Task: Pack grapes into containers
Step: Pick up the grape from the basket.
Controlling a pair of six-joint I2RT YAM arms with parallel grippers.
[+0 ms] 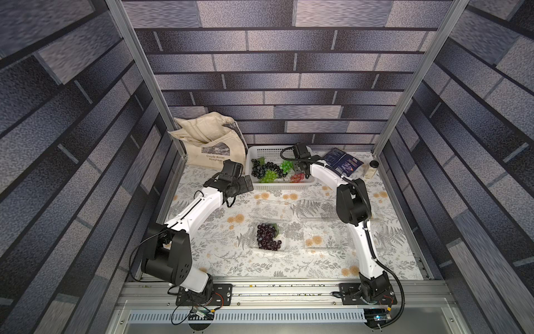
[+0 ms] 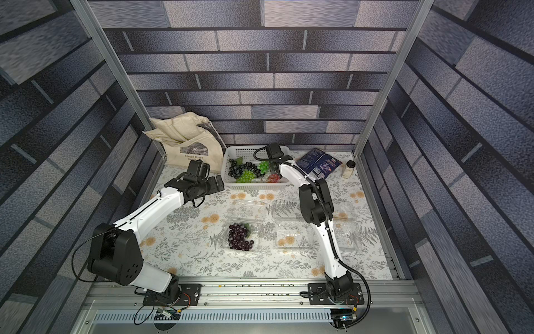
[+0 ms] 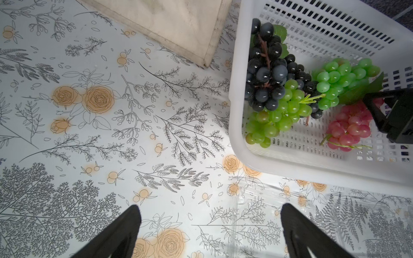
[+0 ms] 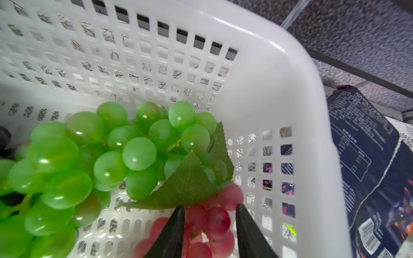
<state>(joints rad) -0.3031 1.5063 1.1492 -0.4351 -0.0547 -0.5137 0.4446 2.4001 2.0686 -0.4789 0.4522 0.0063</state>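
- The table (image 1: 202,260) comes first, covered in a pale cloth printed with ferns and orange roses.
- At the far left corner a cream tote bag (image 1: 213,144) slumps against the frame post.
- Just beside it sits the white basket (image 1: 277,186), perforated, at the far middle of the table.
- Nearer us are three clear containers with their lids flipped open. The left container (image 1: 254,243) has a dark purple bunch (image 1: 268,235) lying in it. The middle container (image 1: 323,237) shows the cloth pattern through its base. The right container (image 2: 348,240) is partly hidden behind the right arm.
- A dark blue snack bag (image 1: 342,164) lies to the right of the basket.
- The left gripper (image 3: 210,207) hangs over bare cloth near the basket's corner, its fingers spread wide with nothing between them.
- The right gripper (image 4: 209,208) is down inside the basket, and its fingers are pinched against the red bunch (image 4: 212,221) from both sides. That bunch lies on the basket floor.
- Also in the basket are a black bunch (image 3: 268,78) and two green bunches. One green bunch (image 3: 281,114) touches the black one. The leafy green bunch (image 4: 134,152) has its leaf resting over the red grapes.
- Smallest of all, a little bottle (image 1: 371,172) with a dark cap stands at the far right edge.
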